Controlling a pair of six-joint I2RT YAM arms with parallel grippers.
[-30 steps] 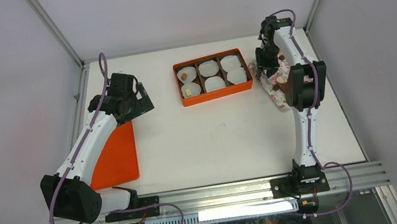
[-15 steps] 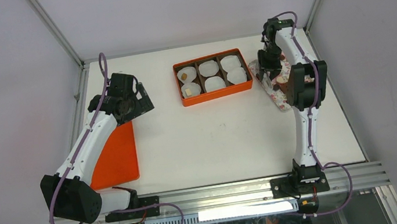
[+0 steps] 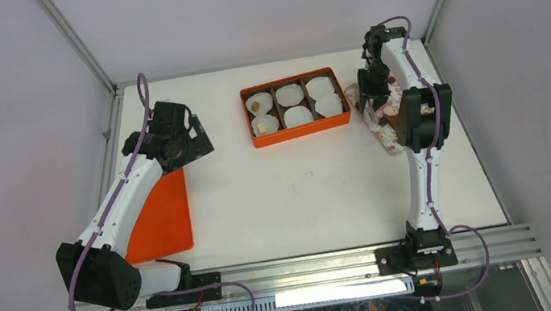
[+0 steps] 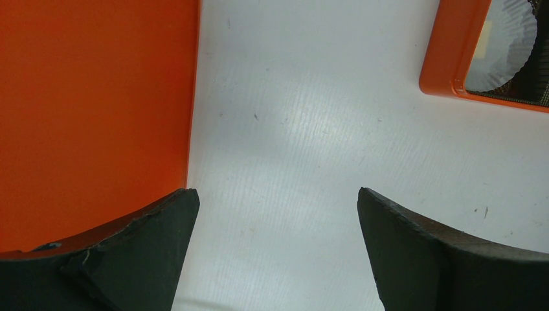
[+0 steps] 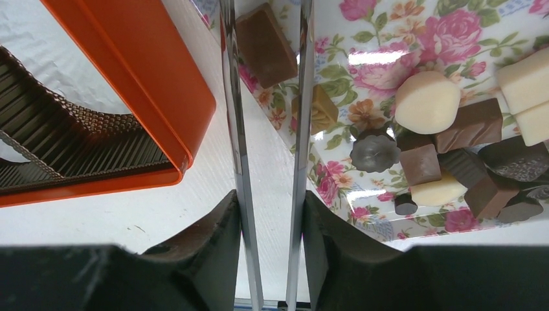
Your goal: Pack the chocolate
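As right gripper (image 5: 267, 10) pinches chocolate (image 5: 264, 45), tray (image 5: 388, 26) beneath (floral)

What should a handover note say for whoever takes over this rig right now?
Left gripper: open, empty, above the table beside the orange lid.
Right gripper: blades closed on a brown chocolate at the edge of the floral tray, next to the orange box.
Done: two of the six paper cups hold a packed piece, both in the box's left column.
Left: place the gripped piece in an empty cup. Four cups are empty, and more chocolates wait on the tray. The lid is not yet on.
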